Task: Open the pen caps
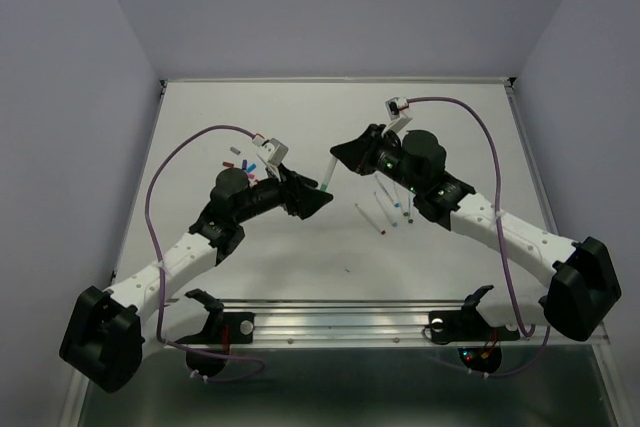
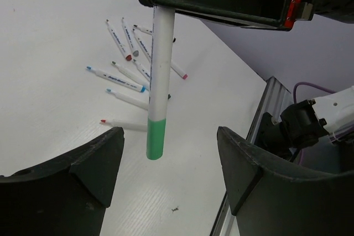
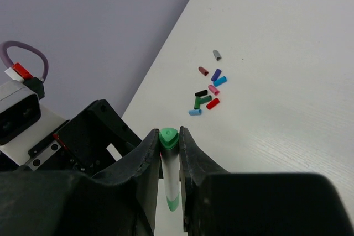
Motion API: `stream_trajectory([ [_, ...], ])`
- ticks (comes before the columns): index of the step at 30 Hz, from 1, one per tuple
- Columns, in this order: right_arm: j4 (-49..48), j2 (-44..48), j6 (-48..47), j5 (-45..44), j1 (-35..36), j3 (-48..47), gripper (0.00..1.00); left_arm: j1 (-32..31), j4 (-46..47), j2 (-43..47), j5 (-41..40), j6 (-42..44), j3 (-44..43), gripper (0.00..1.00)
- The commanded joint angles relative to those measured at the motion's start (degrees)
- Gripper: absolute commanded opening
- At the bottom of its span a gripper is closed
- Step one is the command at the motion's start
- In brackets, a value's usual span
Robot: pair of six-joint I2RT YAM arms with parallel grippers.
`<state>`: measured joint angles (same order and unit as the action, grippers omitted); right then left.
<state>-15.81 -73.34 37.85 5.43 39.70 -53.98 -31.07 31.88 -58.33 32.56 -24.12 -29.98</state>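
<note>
My right hand [image 3: 168, 143] was clenched on a white pen [image 2: 159, 64], gripping it near its back end so the barrel hung out toward my other hand. The green cap [image 2: 156, 139] was on the pen's far end. It sat in the gap between the fingers of my left hand [image 2: 168, 147], which was released and spread wide, touching neither finger. Both hands met over the middle of the tabletop [image 1: 330, 267].

Beyond them, on the right side, a loose bunch of bare pens [image 1: 388, 209] lay at mixed angles, their coloured tips showing. Well apart on the left side, the loose caps [image 3: 207, 89] lay scattered close together in red, green, blue, purple, pink, black and grey.
</note>
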Motion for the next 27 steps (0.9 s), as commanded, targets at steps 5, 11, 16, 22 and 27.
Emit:
stream_trajectory([
  [5, -2.82, -0.14, 2.41, 2.30, -0.33, -3.50, 0.01, -0.31, 7.58, -1.26, 2.07, -1.02, -0.34, 0.72],
  [11, -2.73, -0.31, 3.20, 2.04, -0.33, -3.68, 0.01, -0.22, 8.99, -1.35, 3.57, -1.54, -0.08, 0.69],
  [16, -2.91, -0.75, 3.38, 1.86, -0.33, -4.21, 0.02, -0.31, 9.08, -1.09, 4.01, -1.37, -0.08, 0.57],
  [22, -3.26, -1.10, 3.90, 1.16, -0.86, -4.82, 0.02, -0.31, 9.08, -1.00, 4.80, -1.28, -0.08, 0.35],
  [27, -3.35, -1.45, 3.99, 0.37, -0.86, -5.79, 0.02, -0.31, 9.08, -0.74, 4.62, -1.54, 0.18, 0.27],
])
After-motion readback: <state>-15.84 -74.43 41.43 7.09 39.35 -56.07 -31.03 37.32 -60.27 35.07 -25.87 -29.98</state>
